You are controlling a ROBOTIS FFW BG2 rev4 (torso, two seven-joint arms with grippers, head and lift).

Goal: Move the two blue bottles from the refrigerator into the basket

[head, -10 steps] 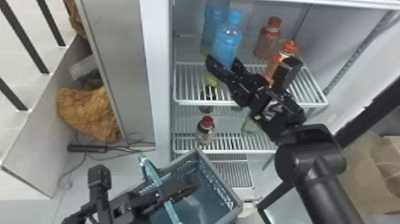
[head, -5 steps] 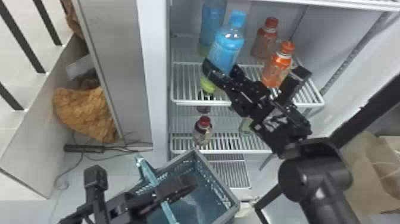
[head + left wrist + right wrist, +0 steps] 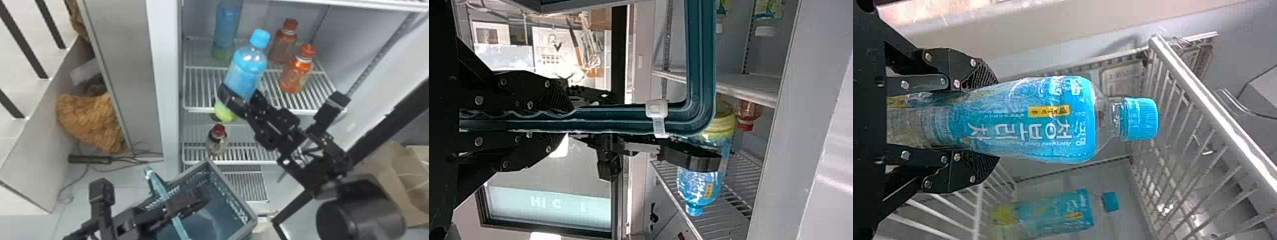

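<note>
"Head view: where do I find the first blue bottle?"

"Beyond the basket [image 3: 229, 179], over toward the refrigerator [image 3: 167, 95]. My right tool [image 3: 238, 95] pinches that blue bottle [image 3: 247, 67] around its lower part, a finger on either side. It tilts, cap up, its yellow-green base nearer the basket."

"Does it touch the upper shelf [image 3: 199, 86]?"

"I cannot tell. I see its base over the shelf's front edge, seen past the basket."

"And the second blue bottle [image 3: 226, 32]?"

"Farther beyond the basket, standing on that upper shelf. My right wrist view shows it too, apart from the one I grip."

"What about your left tool [image 3: 191, 198]?"

"Right at the basket. Its fingers are pressed onto the handle [image 3: 159, 186], and my left wrist view shows the bar running out from between them."

"Anything else around the basket?"

"Just beyond it, a red-capped bottle [image 3: 217, 141] stands on a lower shelf. Farther off and to its right, an orange bottle [image 3: 297, 74] and another orange bottle [image 3: 283, 46] share the upper shelf. Left of the basket lies a brown cloth [image 3: 91, 123]."
</note>
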